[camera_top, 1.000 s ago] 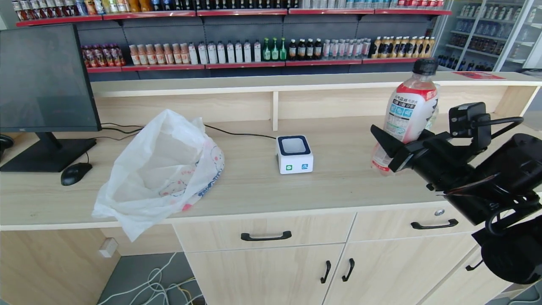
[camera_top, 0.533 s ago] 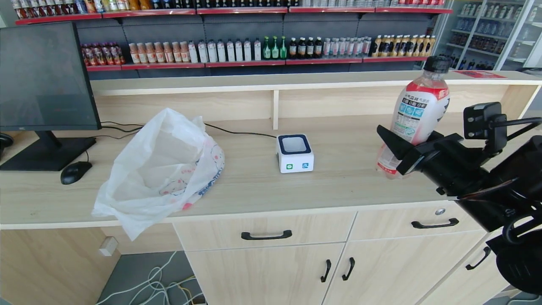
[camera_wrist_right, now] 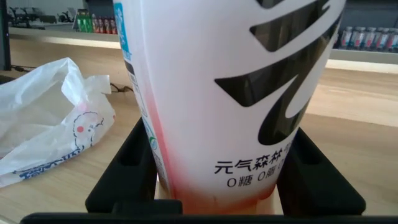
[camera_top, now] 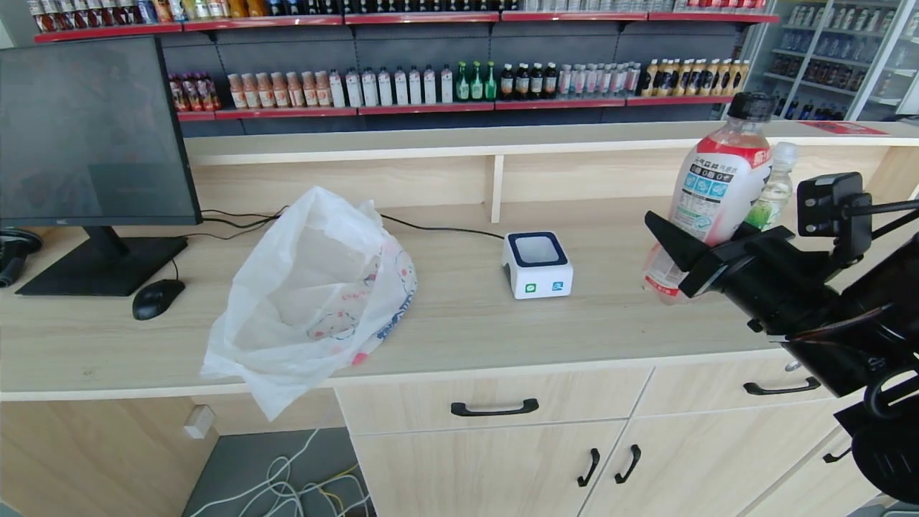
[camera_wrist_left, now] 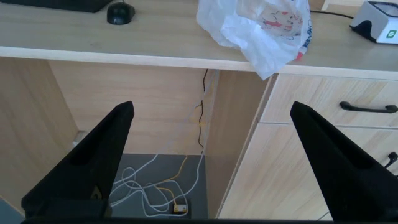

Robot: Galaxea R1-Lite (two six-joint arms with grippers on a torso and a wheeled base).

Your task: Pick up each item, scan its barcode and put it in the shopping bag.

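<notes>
Scanner (camera_top: 537, 263) between bag (camera_top: 316, 287) and bottle (camera_top: 711, 187), mouse (camera_top: 158, 299), monitor (camera_top: 93, 129)

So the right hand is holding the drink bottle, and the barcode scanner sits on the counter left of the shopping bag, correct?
Not quite: in the head view the barcode scanner sits on the counter right of the shopping bag, between it and the drink bottle the right hand is holding.

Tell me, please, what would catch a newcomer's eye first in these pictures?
The big pink-and-white bottle stands out first, tilted in the right gripper at the right end of the counter. Next comes the crumpled white shopping bag, lying open left of the middle, with the small white scanner between the two.
</notes>
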